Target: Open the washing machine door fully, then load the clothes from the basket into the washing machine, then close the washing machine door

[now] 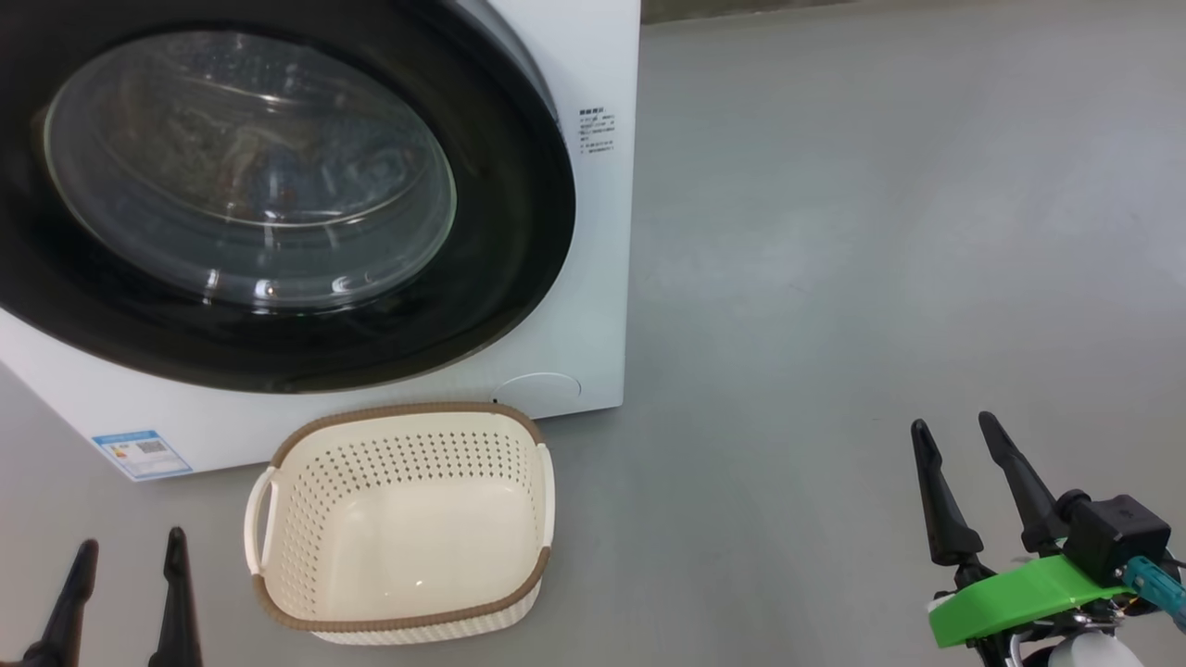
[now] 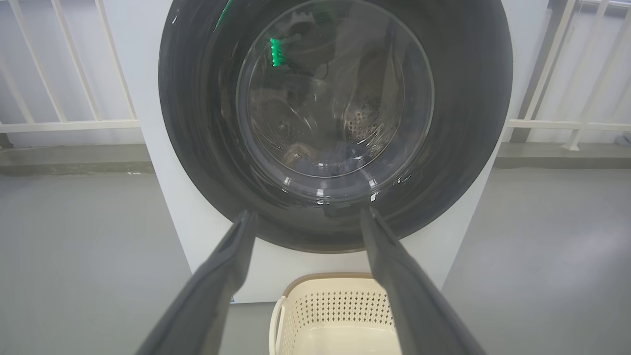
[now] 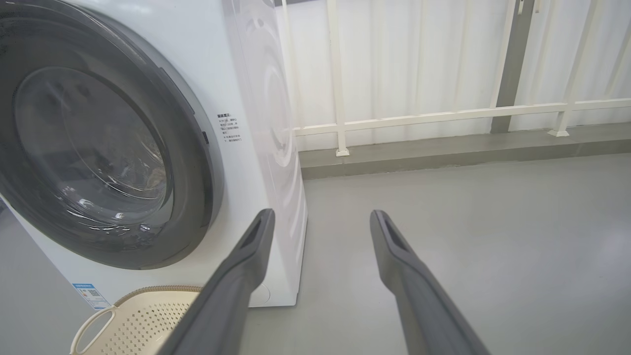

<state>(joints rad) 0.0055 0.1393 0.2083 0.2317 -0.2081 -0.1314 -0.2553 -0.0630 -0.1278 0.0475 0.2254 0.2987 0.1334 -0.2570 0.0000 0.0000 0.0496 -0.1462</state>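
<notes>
The washing machine (image 1: 593,278) stands at the left with its round black washing machine door (image 1: 250,176) shut flat against the front. Low behind the glass, dim brownish and bluish shapes (image 2: 305,155) look like the clothes. The cream basket (image 1: 403,409) sits on the floor right below the door, with nothing in it. My left gripper (image 1: 131,542) is open, left of the basket. It faces the door (image 2: 335,98) from a distance, above the basket (image 2: 335,301). My right gripper (image 1: 952,423) is open over bare floor, far right of the basket. It points past the machine's right corner (image 3: 266,123).
A blue label sticker (image 1: 142,452) marks the machine's lower left front. A white railing (image 3: 434,116) on a low grey kerb (image 3: 443,150) runs behind the machine. Smooth grey floor (image 1: 880,232) spreads to the right of the machine.
</notes>
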